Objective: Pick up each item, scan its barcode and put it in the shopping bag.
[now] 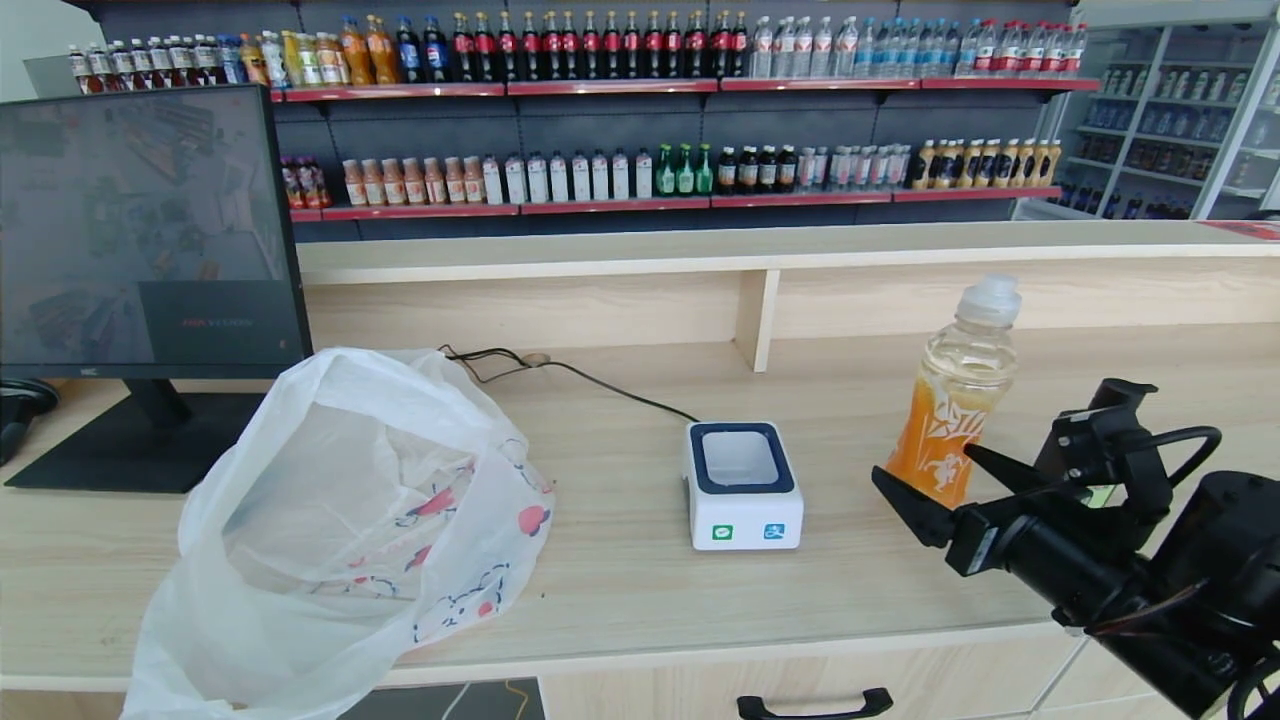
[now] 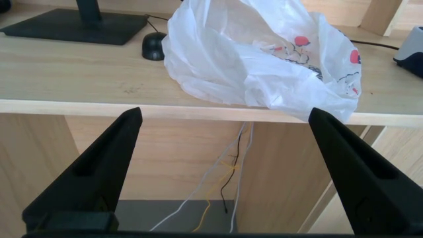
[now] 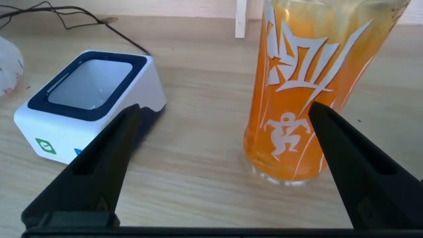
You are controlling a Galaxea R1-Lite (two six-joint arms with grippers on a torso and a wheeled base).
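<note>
From my head, the orange drink bottle (image 1: 955,400) stands upright toward the counter's (image 1: 620,580) right end. My right gripper (image 1: 925,468) is just before it, fingers apart. The scanner (image 1: 743,485) sits mid-counter, and the shopping bag (image 1: 350,530) slumps over the front left edge.

My left wrist shows my left gripper (image 2: 221,165) spread wide before the counter's front edge, facing the bag (image 2: 264,59).

My right wrist shows my open fingers (image 3: 99,172) framing the bottle (image 3: 297,99), with the scanner (image 3: 92,99) beside it.

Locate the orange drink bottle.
The orange drink bottle stands upright on the counter at the head view's right, right of the scanner, just beyond the open right gripper.
</note>
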